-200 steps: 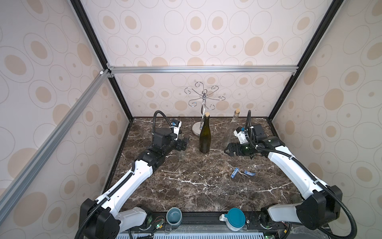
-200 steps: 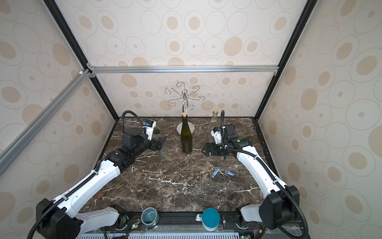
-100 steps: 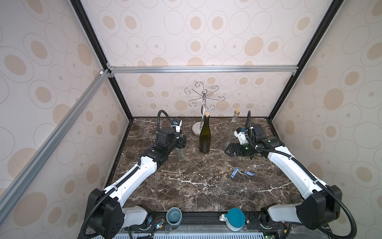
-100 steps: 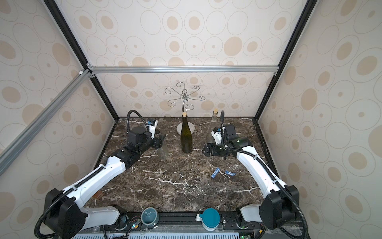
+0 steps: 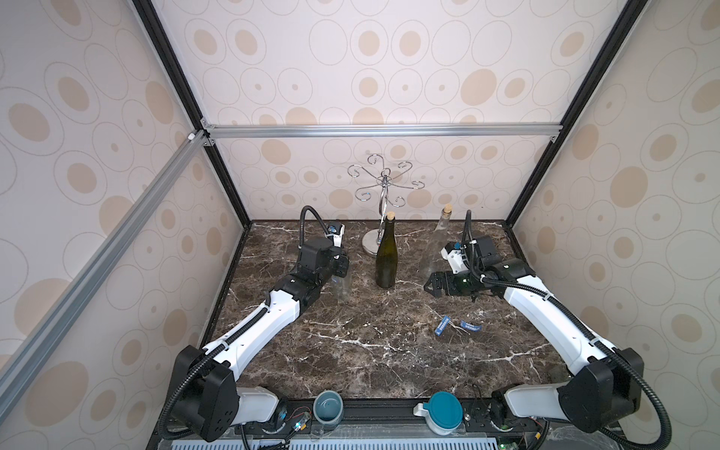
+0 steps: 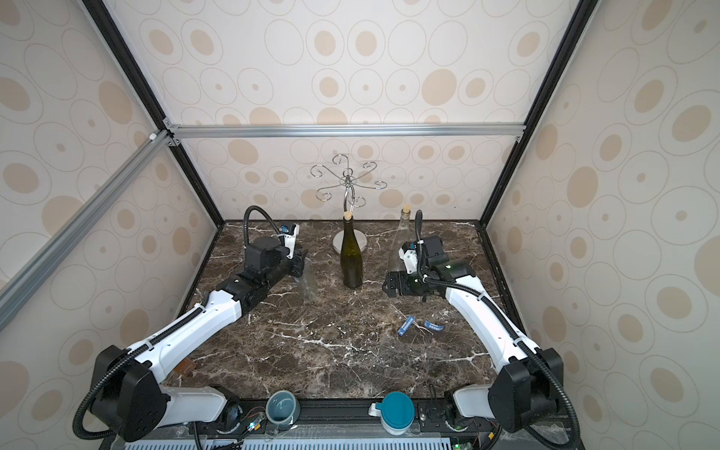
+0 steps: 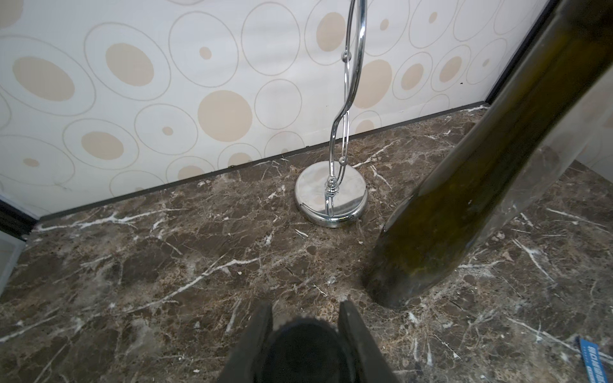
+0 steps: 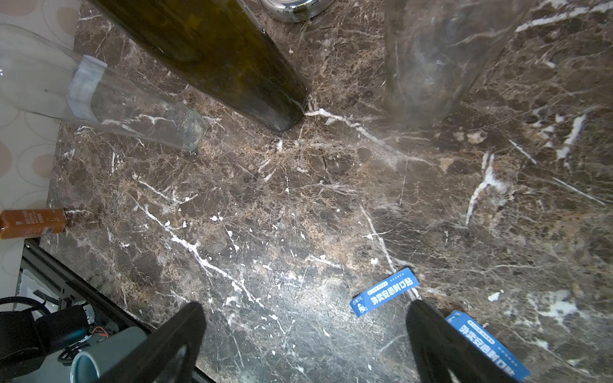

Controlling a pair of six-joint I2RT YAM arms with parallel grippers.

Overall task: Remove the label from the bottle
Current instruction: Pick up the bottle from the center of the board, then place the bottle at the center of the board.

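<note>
Clear bottle (image 6: 307,286) is gripped at its top by the left pincer (image 7: 305,326); its label (image 8: 85,89) is faced by the open right pincer (image 5: 427,287), well apart, past the green bottle (image 5: 385,261).

The bottle (image 5: 343,286) is slim, clear glass, hard to make out in a top view; it stands on its base, near upright, at about ten o'clock from the middle of the table (image 5: 370,350); the left gripper (image 7: 305,318) has its jaws pinched on the dark, round top. The label (image 8: 84,88) is a pale grey-white band stuck around the body, partway up; its edges look slightly uneven.
</note>
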